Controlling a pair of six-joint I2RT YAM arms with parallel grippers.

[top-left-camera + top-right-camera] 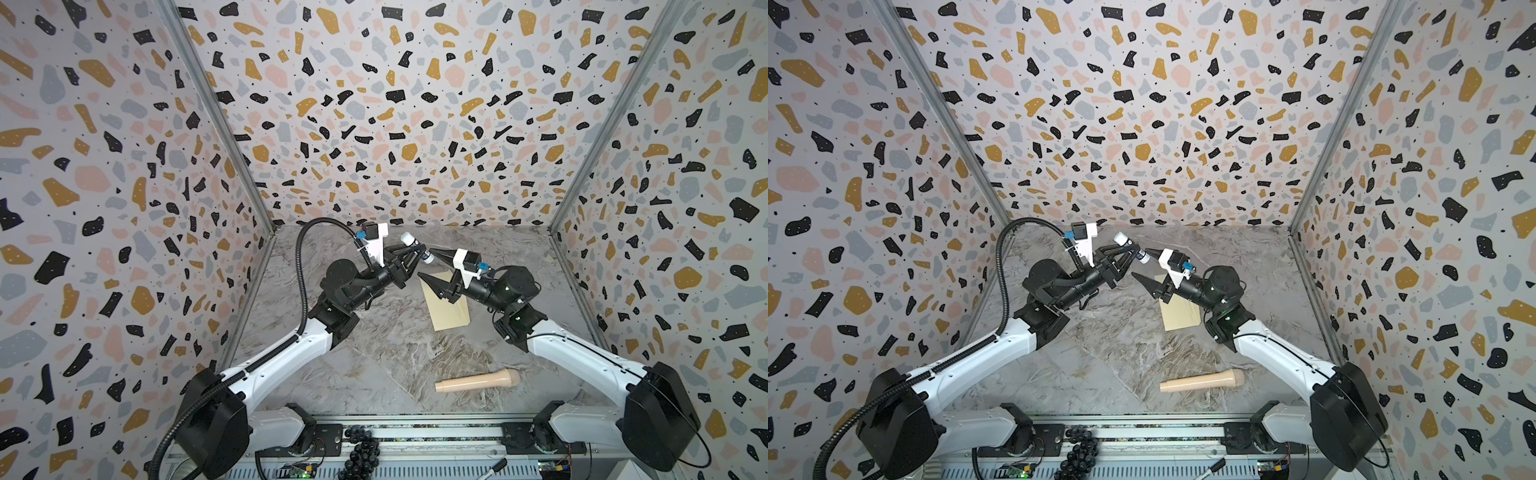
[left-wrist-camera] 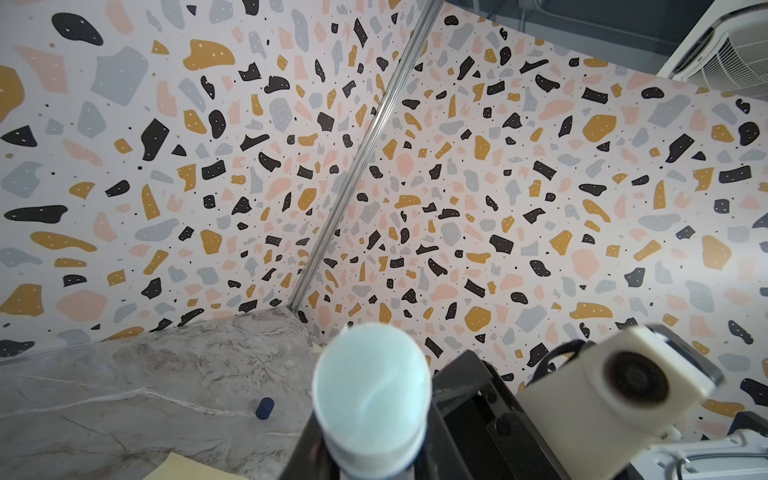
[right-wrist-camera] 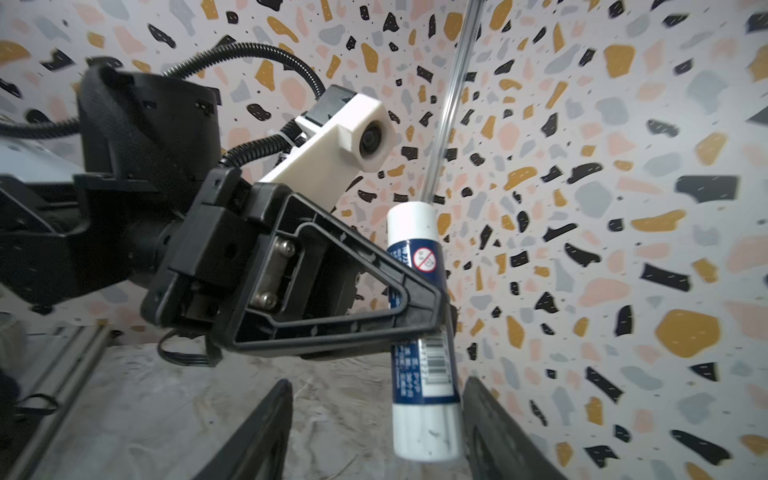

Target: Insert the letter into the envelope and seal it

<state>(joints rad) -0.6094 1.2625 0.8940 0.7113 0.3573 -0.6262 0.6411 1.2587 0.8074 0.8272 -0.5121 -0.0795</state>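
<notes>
The pale yellow envelope (image 1: pixel 451 309) (image 1: pixel 1179 316) lies flat on the marble table, partly under my right gripper; one corner (image 2: pixel 183 467) shows in the left wrist view. The letter is out of view. My left gripper (image 1: pixel 415 251) (image 1: pixel 1130 249) (image 2: pixel 372 449) is shut on a white and blue glue stick (image 1: pixel 417 248) (image 1: pixel 1132 247) (image 2: pixel 372 395) (image 3: pixel 419 316), held above the table. My right gripper (image 1: pixel 426 262) (image 1: pixel 1140 262) (image 3: pixel 376 386) is open, its fingers standing either side of the stick's white lower end without gripping it.
A beige rod-shaped tool (image 1: pixel 478 380) (image 1: pixel 1202 380) lies near the table's front edge. A small dark blue cap (image 2: pixel 264 408) rests on the marble near the back corner. A string of black beads (image 1: pixel 359 451) hangs over the front rail. Patterned walls enclose three sides.
</notes>
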